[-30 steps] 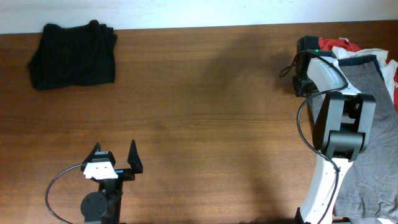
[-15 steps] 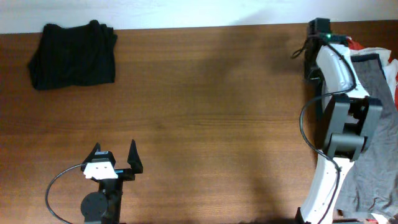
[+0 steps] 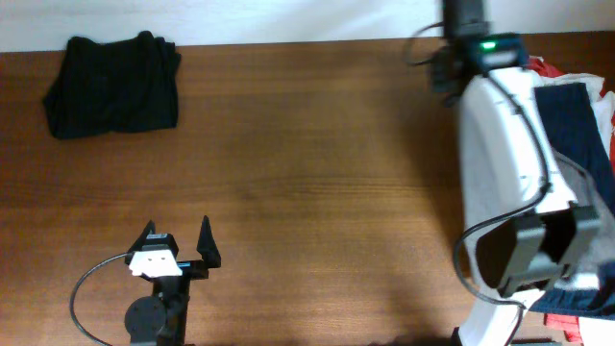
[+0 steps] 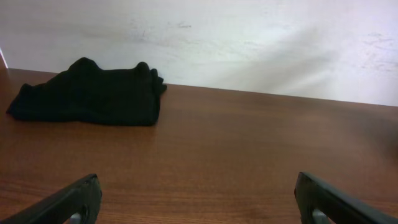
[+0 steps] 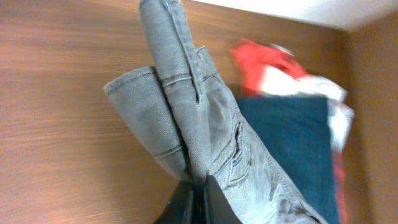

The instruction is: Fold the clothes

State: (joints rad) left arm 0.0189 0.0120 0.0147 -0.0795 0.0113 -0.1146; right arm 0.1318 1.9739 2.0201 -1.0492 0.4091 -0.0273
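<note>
- Sitting at the far left corner of the table point(image 3: 307, 173) is the black garment point(image 3: 113, 85), bunched into a rough square close to the back edge, nothing touching it.
- Left gripper point(image 3: 176, 245) is parked low on the near side, well away from that garment. Its fingers point(image 4: 68, 202) are spread wide with only bare wood between them, so it's holding nothing.
- Middle of the table is just brown wood grain.
- Right arm point(image 3: 500, 144) stretches from the near right corner all the way to the back edge, with a little green light point(image 3: 488, 44) lit near the wrist.
- Right gripper point(image 5: 202, 193) is pinched tight on the grey shorts point(image 5: 193, 124). The wrist view shows a doubled-up fold of the cloth clamped between the dark fingers, with stitched seams and a pocket edge showing. From overhead the arm hides part of the shorts.
- Just right of the arm lie the navy shorts point(image 3: 577, 125), flat on the table, partly under the arm.
- Red-and-white pieces point(image 3: 550, 69) poke out around the navy shorts at the far right edge, touching them.
</note>
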